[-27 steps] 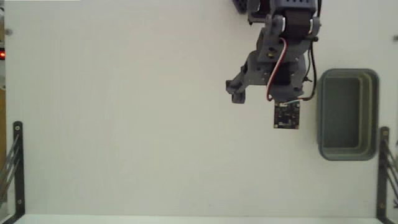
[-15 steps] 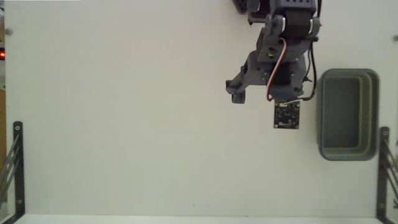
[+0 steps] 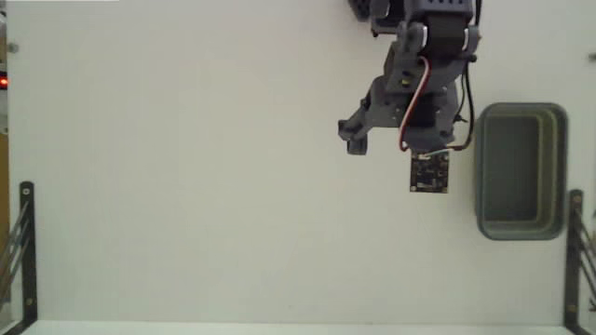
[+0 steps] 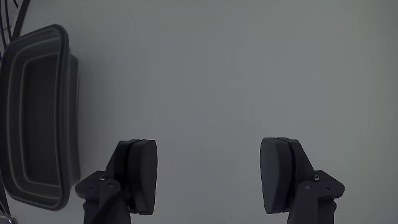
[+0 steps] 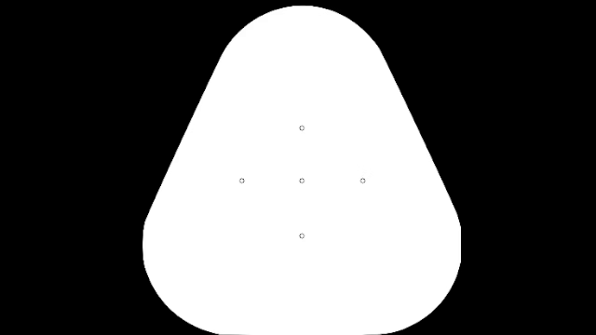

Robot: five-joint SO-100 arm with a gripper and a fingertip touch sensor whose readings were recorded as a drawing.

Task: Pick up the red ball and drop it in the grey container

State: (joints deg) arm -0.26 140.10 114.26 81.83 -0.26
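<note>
While the fixed view looks straight down on a plain white table, the arm reaches in from the frame's twelve o'clock edge, a little right of centre, and folds over bare surface. Its gripper sits at about nine o'clock from the grey container, near it but apart, with a small camera board hanging off the wrist at its six o'clock side. The container lies lengthwise at the frame's three o'clock side, and its interior looks empty. No red ball shows anywhere on the table here; it may be hidden under the arm or lie outside the frame, and I cannot tell which. Black metal brackets stand at the lower corners, and a small red light glows at the nine o'clock edge.

From the wrist view, the two dark fingers rise from six o'clock with a wide gap of bare table between them, so the jaws are spread apart and hold nothing. The container fills the nine o'clock edge, again with nothing visible inside. No ball appears here either. Judging by the open, empty posture beside the tub, the arm seems parked in a neutral pose, not mid-grasp. The surface is matte, pale and unmarked, evenly lit.
</note>
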